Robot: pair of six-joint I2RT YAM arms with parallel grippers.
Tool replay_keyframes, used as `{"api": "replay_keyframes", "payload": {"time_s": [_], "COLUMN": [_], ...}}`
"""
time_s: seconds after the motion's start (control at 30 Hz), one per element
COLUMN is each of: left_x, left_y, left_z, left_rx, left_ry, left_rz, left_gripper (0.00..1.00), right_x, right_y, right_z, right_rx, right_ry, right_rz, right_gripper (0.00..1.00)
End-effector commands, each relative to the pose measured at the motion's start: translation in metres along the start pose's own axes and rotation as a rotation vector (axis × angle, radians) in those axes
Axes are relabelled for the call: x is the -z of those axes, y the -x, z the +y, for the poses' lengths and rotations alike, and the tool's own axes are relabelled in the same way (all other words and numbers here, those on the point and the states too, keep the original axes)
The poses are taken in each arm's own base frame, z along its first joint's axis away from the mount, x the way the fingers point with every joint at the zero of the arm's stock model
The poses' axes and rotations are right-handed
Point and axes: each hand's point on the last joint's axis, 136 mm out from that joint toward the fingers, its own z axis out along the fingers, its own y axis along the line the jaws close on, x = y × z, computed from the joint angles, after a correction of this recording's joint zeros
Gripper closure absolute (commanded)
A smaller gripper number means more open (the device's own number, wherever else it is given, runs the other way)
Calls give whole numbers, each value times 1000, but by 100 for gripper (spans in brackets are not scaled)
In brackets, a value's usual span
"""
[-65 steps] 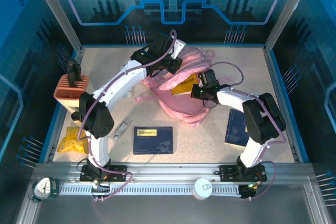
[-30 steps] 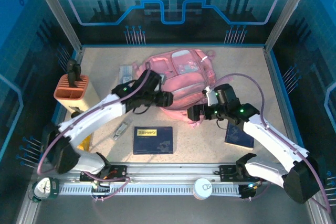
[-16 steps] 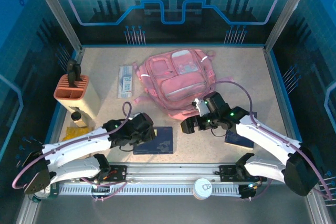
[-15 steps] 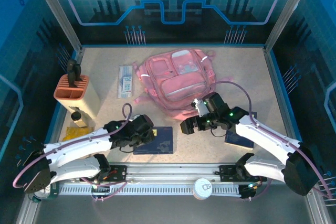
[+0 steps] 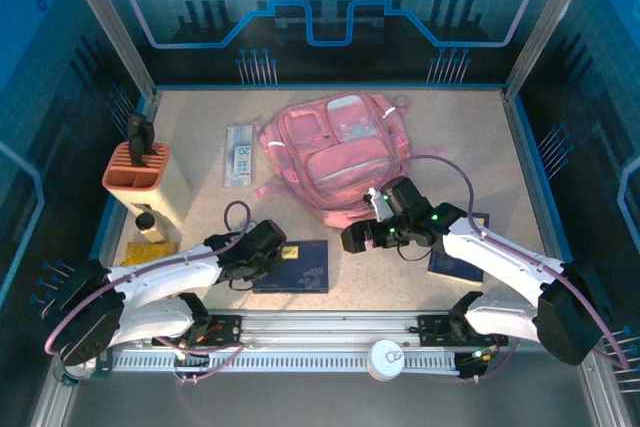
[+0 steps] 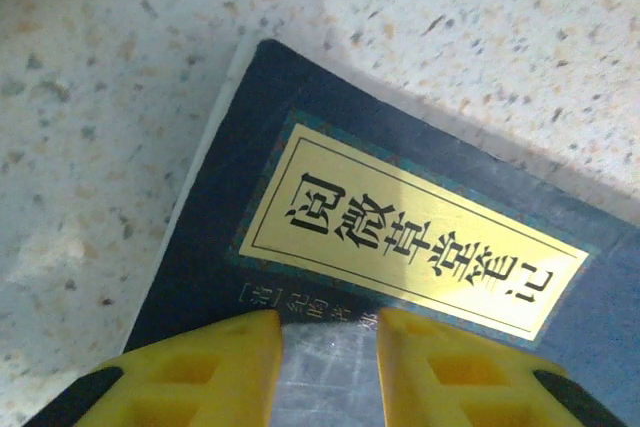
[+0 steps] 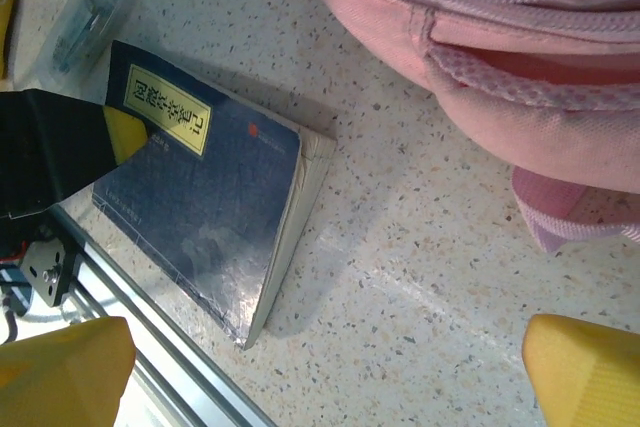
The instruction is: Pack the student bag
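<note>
The student bag (image 5: 335, 152) is a large pink backpack lying flat at the back middle of the table, and its lower edge (image 7: 480, 47) fills the top of the right wrist view. A dark blue book (image 5: 297, 267) with a gold title label (image 6: 410, 237) lies near the front edge. My left gripper (image 5: 277, 251) is low over the book's left end. Its yellow fingers (image 6: 200, 367) rest on the cover a narrow gap apart, with only cover between them. My right gripper (image 5: 355, 238) hangs wide open over bare table between book and bag, holding nothing.
A second blue book (image 5: 458, 252) lies at the right, partly under the right arm. A salmon pen holder (image 5: 145, 172), a small bottle (image 5: 148, 224) and a yellow item (image 5: 135, 252) stand at the left. A clear packet (image 5: 238, 154) lies beside the bag. The front rail (image 7: 150, 347) is close.
The left arm swung from the bag down to the front book and its jaws opened a little. The right gripper drew back from the bag toward the front and opened wide.
</note>
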Motion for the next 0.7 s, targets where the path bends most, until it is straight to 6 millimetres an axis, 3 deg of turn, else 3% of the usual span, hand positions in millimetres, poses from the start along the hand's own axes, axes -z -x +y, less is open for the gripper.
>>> {"api": "replay_keyframes", "payload": {"time_s": [0.0,0.2,0.4,0.53,0.67], "left_x": [-7,-19,-21,-8,15], "left_y": [12,35,55,58,61], "left_z": [-3,-36,-86,-109,-105], "left_rx": [-55,-220,-478,-547,-465], "left_ry": [-28,-121,-174,-243,-249], "left_rz": [-25,-30,-8,-17,-35], "left_gripper": [68,67,73,73,71], "right_x": [3,6,3,-3,-11], "right_y": [4,13,17,16,10], "right_z": [3,9,18,30,35], "right_rx": [17,50,53,61,88], "right_ry": [-12,4,36,69,39], "right_rz": [-43,-94,-117,-115,-77], "right_gripper": [0,0,0,0,0]}}
